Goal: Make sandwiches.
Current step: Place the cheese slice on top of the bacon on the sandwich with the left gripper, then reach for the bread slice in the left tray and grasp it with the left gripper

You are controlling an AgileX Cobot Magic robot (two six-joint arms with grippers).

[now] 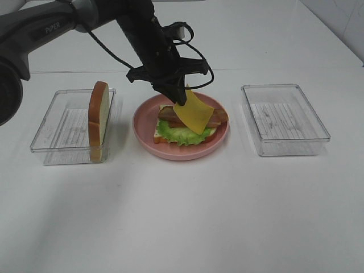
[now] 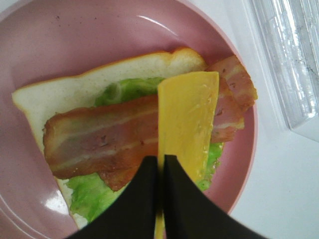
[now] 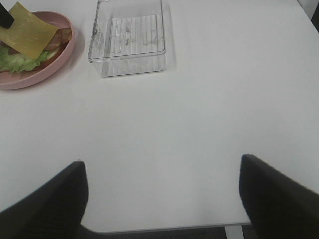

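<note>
On the white worktop point(image 1: 182, 216) a pink plate point(image 1: 145, 126) sits in the middle, with a clear tray on each side of it. The plate carries a bread slice point(image 2: 60, 94) lying flat, green lettuce point(image 2: 89, 191) on the bread, and bacon point(image 2: 99, 142) laid across the lettuce.

The left claw point(image 1: 177, 98) reaches over the far side of the plate, its jaws pinched together on the upper edge of a yellow cheese square point(image 1: 195, 112). The cheese hangs tilted from the claw, its lower part over the bacon; whether it touches the bacon cannot be told. In the left wrist view the two black fingers point(image 2: 184, 199) press against the cheese edge with almost no gap between them, and the cheese crosses the bacon near its right end.

The left tray point(image 1: 57, 128) holds a second bread slice point(image 1: 98, 121) standing upright on its edge against the tray's right wall. The right tray point(image 1: 284, 118) stands to the right of the plate, apart from it.

The right claw point(image 3: 162, 199) stands wide apart and holds nothing, over bare worktop nearer than the right tray and well apart from the plate.
</note>
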